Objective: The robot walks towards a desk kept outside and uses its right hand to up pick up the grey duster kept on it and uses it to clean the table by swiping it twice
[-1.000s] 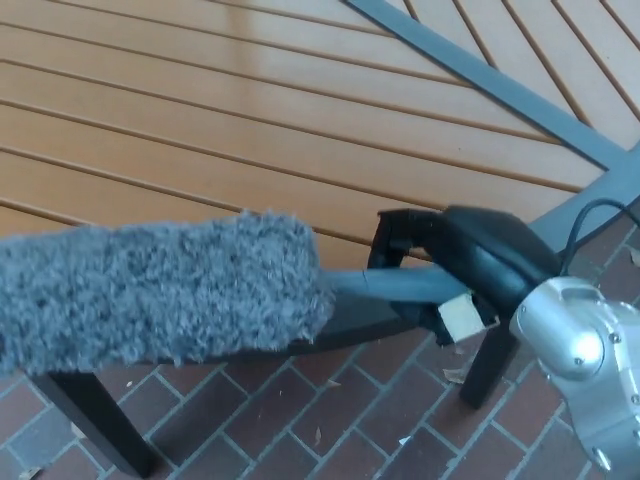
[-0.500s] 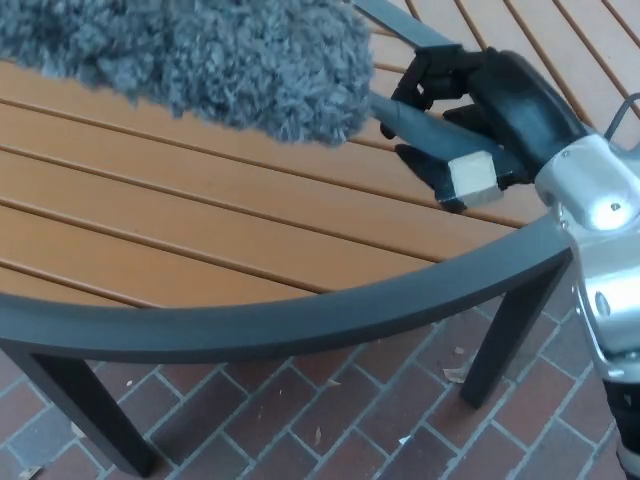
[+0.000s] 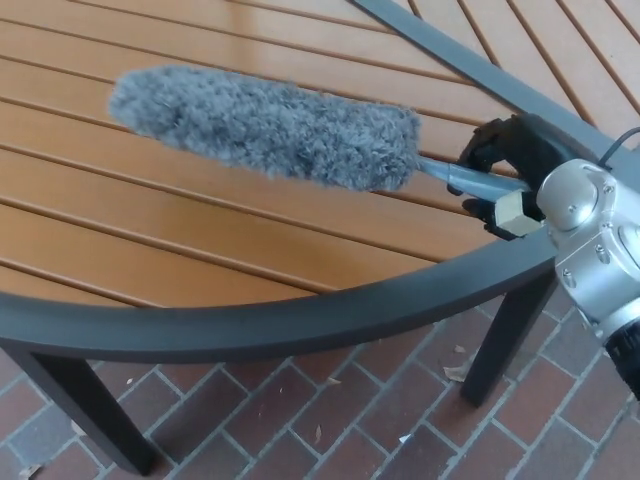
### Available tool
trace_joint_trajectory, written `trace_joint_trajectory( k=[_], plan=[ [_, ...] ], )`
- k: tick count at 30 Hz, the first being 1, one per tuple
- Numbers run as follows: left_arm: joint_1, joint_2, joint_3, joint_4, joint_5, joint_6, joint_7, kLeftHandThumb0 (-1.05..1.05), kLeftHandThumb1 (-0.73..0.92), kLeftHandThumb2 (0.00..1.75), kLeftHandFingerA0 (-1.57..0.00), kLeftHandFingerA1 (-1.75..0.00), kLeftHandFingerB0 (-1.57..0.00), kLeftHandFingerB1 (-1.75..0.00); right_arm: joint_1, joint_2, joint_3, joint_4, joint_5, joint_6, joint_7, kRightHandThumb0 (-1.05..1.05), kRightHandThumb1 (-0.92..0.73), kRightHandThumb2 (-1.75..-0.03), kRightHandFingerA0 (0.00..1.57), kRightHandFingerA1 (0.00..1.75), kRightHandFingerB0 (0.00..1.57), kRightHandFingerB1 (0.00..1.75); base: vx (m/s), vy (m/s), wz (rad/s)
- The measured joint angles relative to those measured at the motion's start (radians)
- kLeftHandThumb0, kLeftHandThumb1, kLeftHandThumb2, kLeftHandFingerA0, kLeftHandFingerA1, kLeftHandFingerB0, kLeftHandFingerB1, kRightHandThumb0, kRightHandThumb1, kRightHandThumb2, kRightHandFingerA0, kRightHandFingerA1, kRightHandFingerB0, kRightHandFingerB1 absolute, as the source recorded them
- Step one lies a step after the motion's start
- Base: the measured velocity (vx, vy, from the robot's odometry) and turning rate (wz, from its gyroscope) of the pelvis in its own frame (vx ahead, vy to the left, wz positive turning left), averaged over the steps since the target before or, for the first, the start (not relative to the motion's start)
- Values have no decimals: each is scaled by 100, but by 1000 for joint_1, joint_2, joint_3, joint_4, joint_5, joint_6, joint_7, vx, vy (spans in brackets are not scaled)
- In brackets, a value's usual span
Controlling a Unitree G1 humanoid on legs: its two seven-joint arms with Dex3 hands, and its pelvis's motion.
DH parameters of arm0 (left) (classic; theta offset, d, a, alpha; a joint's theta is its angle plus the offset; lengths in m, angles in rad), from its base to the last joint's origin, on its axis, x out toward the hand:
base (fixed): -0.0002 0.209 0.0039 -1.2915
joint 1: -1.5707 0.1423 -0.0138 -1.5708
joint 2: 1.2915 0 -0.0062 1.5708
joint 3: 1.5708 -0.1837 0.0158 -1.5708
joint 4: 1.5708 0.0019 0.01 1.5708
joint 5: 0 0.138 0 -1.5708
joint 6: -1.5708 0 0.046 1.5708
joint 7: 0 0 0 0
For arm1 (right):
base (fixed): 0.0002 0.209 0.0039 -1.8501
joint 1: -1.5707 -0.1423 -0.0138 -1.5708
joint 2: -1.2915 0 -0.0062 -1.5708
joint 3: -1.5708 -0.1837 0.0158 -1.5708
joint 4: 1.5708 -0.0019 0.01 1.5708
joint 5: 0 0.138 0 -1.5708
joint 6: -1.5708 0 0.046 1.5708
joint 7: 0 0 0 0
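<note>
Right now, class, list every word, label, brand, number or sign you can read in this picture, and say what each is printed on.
None: no readable text appears on the grey duster, the right hand holding its handle, or the slatted table.
The small pale block on the hand looks blank.

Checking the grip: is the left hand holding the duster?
No, the right hand grips the duster by its handle; no left hand shows.

Soft, even daylight, no hard shadows, pale sheen along the upper slats of the orange-brown slatted wooden table (image 3: 200,230), bright highlights on the silver metal wrist joint (image 3: 590,225), fluffy grey duster (image 3: 270,125) slightly soft, overall mild blur, brick paving (image 3: 330,410) dimmer.
</note>
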Motion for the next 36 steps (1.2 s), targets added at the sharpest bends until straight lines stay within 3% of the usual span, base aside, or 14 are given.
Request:
trace_joint_trajectory(
  k=[1, 3, 6, 10, 11, 15, 16, 20, 21, 24, 25, 27, 28, 36],
  plan=[
    [-3, 0, 2, 0, 0, 0, 0, 6, 69, 75, -77, -57, -74, -57, -16, -2, 20, 53, -15, -16, -27, -33, -84, -74, 84, 135, 70, 76, 0, 0, 0],
    [-4, 0, 3, 0, 0, 0, 0, 8, 69, 78, -76, -58, -74, -57, -29, -2, 42, 107, -30, -39, -58, -33, -83, -74, 84, 134, 72, 77, 0, 0, 0],
    [-2, 0, 6, 0, 0, 0, -2, 6, 66, 83, -79, -56, -74, -54, -30, 1, 62, 158, -43, -70, -96, -35, -85, -72, 86, 131, 76, 80, 0, 0, 0],
    [13, -4, 9, 0, 0, -3, -13, 5, 67, 79, -76, -57, -72, -56, -30, 29, 57, 242, -46, -99, -160, -34, -86, -72, 84, 138, 68, 86, 0, 0, 0],
    [17, -8, 11, 0, 0, -5, -15, 5, 68, 82, -84, -56, -79, -55, -30, 44, 43, 266, -43, -104, -180, -31, -83, -73, 82, 145, 64, 94, 0, 0, 0],
    [18, -12, 16, 11, 0, -6, -21, 5, 68, 82, -84, -56, -79, -55, -36, 78, 13, 323, -38, -121, -239, -31, -83, -73, 82, 145, 64, 94, 0, 0, 0],
    [18, -12, 16, 14, 0, -6, -21, 5, 67, 81, -83, -56, -77, -54, -37, 82, 10, 331, -37, -124, -249, -25, -71, -69, 75, 153, 72, 105, 0, 0, 0],
    [15, -12, 20, 20, 0, -8, -22, 5, 67, 81, -83, -56, -77, -54, -43, 85, 16, 346, -39, -161, -283, -25, -71, -69, 75, 153, 72, 105, 0, 0, 0],
    [15, -12, 21, 21, 0, -8, -22, 6, 65, 87, -80, -56, -76, -55, -43, 85, 17, 347, -40, -167, -286, -33, -69, -62, 73, 131, 34, 39, 0, 0, 0],
    [13, -12, 25, 23, 0, -8, -24, 6, 65, 87, -80, -56, -76, -55, -50, 84, 29, 350, -39, -198, -284, -33, -69, -62, 73, 131, 34, 39, 0, 0, 0],
    [11, -12, 26, 23, -1, -8, -25, 5, 71, 74, -78, -58, -73, -57, -56, 83, 33, 349, -38, -204, -273, -60, -41, -82, 0, 26, 1, 25, 0, 0, 0],
    [11, -13, 28, 22, -1, -9, -26, 5, 71, 74, -78, -58, -73, -57, -67, 74, 62, 349, -41, -213, -239, -60, -41, -82, 0, 26, 1, 25, 0, 0, 0],
    [12, -13, 28, 22, -1, -9, -26, 3, 69, 78, -82, -56, -75, -54, -70, 69, 75, 349, -44, -213, -226, -73, -46, -74, 0, 0, 5, 4, 0, 0, 0],
    [18, -14, 28, 16, 0, -9, -26, 4, 71, 75, -79, -56, -73, -53, -78, 5, 193, 332, -80, -214, -98, -85, -50, -71, 0, 0, 0, 0, 0, 0, 0]
  ],
)
